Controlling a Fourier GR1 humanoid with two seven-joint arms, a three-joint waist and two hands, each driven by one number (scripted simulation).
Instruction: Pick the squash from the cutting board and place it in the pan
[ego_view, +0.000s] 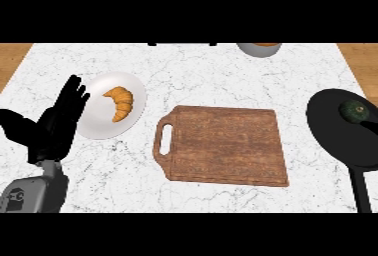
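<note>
Left hand (55, 127) beside croissant (119, 102) (on plate (100, 127)); squash (356, 110) in pan (336, 135).

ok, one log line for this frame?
squash: in pan | cutting board: bare | left hand: open, beside plate | right hand: barely in view

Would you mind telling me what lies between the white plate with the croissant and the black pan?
In the head view, the wooden cutting board lies between the plate and the pan, with nothing on it; bare marble counter flanks it.
</note>
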